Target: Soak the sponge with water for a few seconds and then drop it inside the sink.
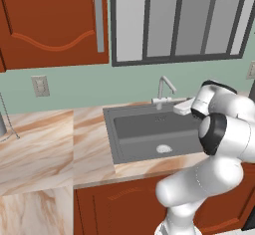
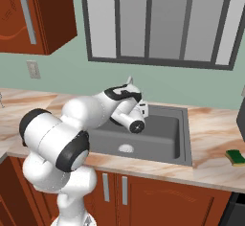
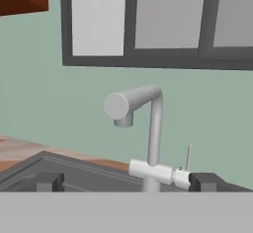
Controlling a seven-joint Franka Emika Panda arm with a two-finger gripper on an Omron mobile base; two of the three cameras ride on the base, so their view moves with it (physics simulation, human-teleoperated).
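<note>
Sponge (image 2: 235, 157) sits on the counter (image 2: 213, 139) well off to the gripper's right, past the sink (image 2: 184, 139) rim, untouched. No water running from the faucet (image 3: 148, 128), which stands straight ahead of your gripper (image 3: 126, 182). Gripper's wide open, holding nothing, over the basin. You look to be at the tap step: next, reach the thin lever (image 3: 188, 157) at the faucet base.
</note>
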